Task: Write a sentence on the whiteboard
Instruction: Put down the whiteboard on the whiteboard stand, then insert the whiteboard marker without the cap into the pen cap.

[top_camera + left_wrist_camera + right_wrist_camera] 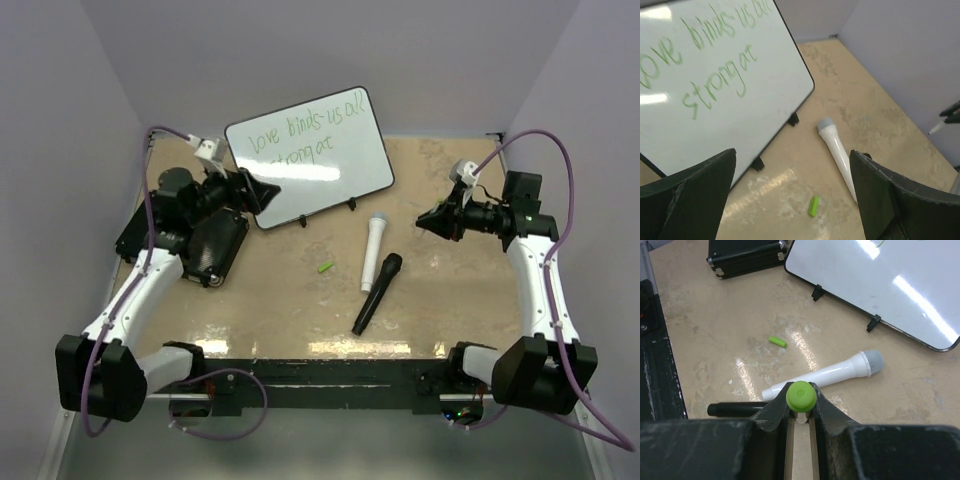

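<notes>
Clamped narrow on the marker (pixel 801 396), green butt end poking up between the fingers: right gripper (pixel 800 407), hanging over the right half of the table (pixel 450 300), well apart from the whiteboard (pixel 345 170). Spread as wide as can be and holding nothing: left gripper (pixel 792 156), just beside the board's near left edge; cannot tell whether touching it. Beyond, propped on two small black feet toward the far left of the table and tilted back, bearing the sentence (pixel 300 132) in thin green script, two lines, roughly "love binds us all" over "strong at". Looks finished or all but finished, so likely a matter of fetching the loose green cap, the marker already drawn off. To do that well: grip the marker firmly, hold the tip off the glossy face to avoid a stray stroke or smear, and go in only square to the board and with light pressure if a letter needs mending; have the open left jaws ready to take up the cap. Counted: two arms, two grippers, one marker, one whiteboard, two written lines, one white microphone (pixel 375 248) and one black microphone (pixel 377 293) lying close together near the middle, one loose green cap (pixel 325 267) just left of them, one black case (pixel 205 240) under the left arm.
</notes>
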You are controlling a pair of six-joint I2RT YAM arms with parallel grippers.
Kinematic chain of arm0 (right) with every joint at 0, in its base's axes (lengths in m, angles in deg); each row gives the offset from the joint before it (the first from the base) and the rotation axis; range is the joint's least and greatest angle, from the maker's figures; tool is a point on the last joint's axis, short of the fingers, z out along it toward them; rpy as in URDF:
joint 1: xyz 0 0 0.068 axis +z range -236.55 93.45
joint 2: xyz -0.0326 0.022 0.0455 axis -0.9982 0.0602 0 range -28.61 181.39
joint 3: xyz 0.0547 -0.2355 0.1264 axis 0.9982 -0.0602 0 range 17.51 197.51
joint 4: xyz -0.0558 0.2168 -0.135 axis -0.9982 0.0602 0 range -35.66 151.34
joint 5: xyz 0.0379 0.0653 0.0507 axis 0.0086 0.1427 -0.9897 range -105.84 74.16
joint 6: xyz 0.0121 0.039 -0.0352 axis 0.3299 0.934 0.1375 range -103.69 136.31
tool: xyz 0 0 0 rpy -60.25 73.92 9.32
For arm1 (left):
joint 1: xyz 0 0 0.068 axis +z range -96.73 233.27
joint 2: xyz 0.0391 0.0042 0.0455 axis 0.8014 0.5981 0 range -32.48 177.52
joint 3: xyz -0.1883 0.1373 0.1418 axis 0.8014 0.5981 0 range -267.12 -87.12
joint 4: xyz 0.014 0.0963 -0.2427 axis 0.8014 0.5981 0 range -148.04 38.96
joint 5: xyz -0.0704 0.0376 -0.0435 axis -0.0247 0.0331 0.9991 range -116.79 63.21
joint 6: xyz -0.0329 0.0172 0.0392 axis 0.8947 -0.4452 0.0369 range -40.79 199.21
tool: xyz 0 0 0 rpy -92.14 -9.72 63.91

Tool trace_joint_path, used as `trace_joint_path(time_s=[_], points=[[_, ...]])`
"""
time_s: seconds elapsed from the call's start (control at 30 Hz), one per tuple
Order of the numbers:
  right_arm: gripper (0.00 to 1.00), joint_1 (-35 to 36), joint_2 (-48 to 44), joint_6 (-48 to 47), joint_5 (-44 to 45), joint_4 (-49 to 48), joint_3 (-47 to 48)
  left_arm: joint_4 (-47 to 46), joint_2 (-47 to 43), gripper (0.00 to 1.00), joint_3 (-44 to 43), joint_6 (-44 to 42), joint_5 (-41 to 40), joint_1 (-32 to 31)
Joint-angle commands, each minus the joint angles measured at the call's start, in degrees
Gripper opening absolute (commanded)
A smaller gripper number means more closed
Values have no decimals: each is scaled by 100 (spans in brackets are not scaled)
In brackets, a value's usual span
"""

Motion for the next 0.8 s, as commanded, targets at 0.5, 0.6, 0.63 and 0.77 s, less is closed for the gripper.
trace_joint_path(time_s=[0.5,0.6,0.63,0.77], points=[[0,6,-376,662,40,-964,-467,3481,3220,64,-1870,-1373,-2687,-3531],[0,6,-349,653,49,-964,-467,3719,3652,55,-2204,-1461,-2802,-3601],[0,6,-341,653,49,-946,-467,3763,3740,52,-2275,-1479,-2819,-3619],[0,-2,-340,644,58,-955,-467,3922,4074,45,-2478,-1541,-2889,-3716]])
